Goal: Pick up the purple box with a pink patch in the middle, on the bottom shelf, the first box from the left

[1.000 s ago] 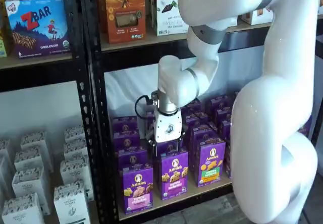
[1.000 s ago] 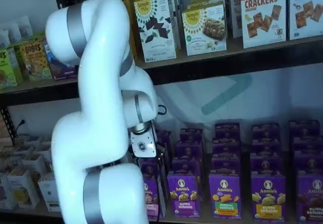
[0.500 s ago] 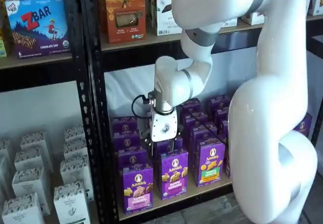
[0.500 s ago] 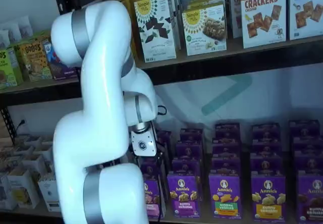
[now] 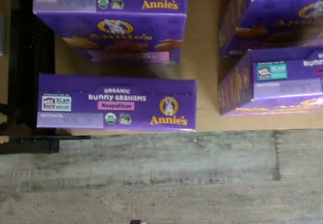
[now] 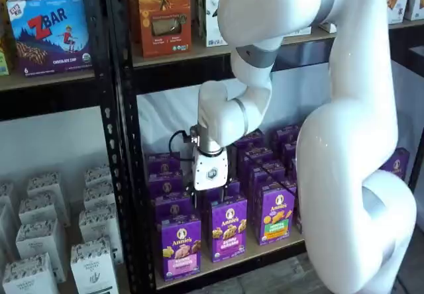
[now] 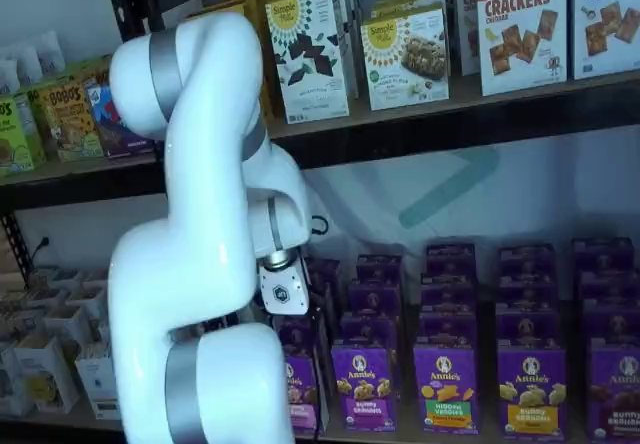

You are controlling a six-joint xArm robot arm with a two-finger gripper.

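Light is even and soft in both shelf views, slightly hazy, with dim shade under the upper shelves. The wrist view is blurred, its farther boxes [image 5: 272, 32] smeared.

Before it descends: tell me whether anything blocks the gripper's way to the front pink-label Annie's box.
Nothing visible does. The gripper hangs over the boxes behind the purple box, whose top is uncovered.
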